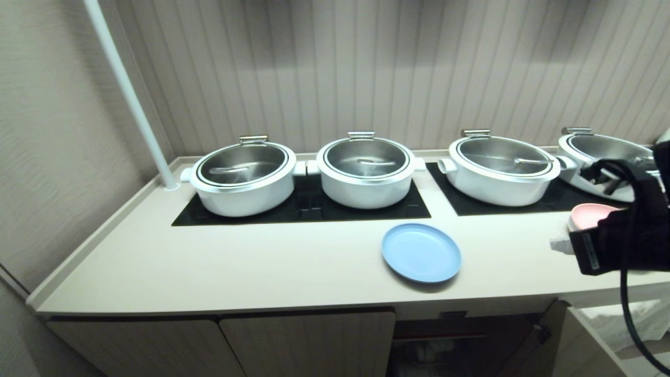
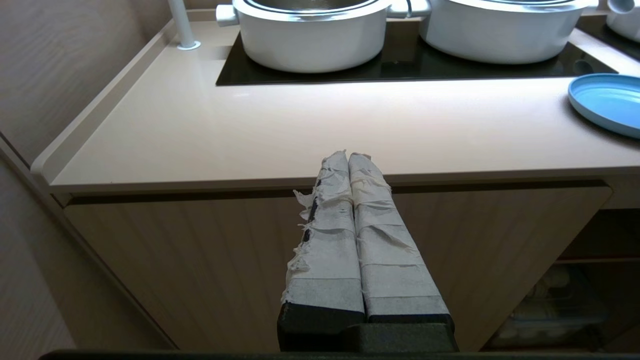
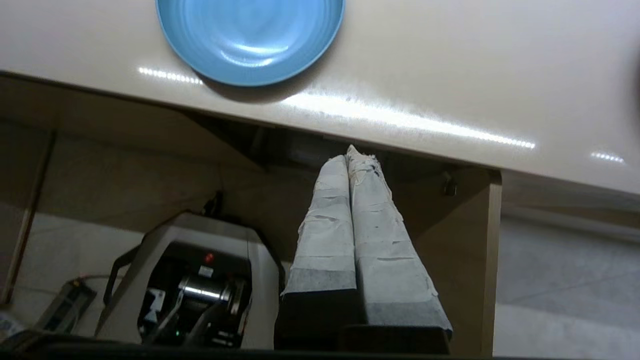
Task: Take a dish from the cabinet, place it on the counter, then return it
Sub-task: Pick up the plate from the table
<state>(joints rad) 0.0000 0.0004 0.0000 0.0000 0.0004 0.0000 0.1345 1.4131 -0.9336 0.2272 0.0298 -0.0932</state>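
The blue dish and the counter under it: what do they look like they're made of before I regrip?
The dish looks like matte plastic or melamine, though glazed ceramic is possible: even light-blue colour, thin low rim, faint concentric rings with soft highlights in the right wrist view. The counter looks like smooth solid-surface or laminate: seamless cream top with sharp streaks of reflected light near the front edge.

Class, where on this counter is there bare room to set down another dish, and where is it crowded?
Bare: the counter strip between the cooktop panels and front edge, left of the blue plate. Crowded: the back row of pots.

Four white pots [image 1: 243,178] beside a white pole [image 1: 131,97].
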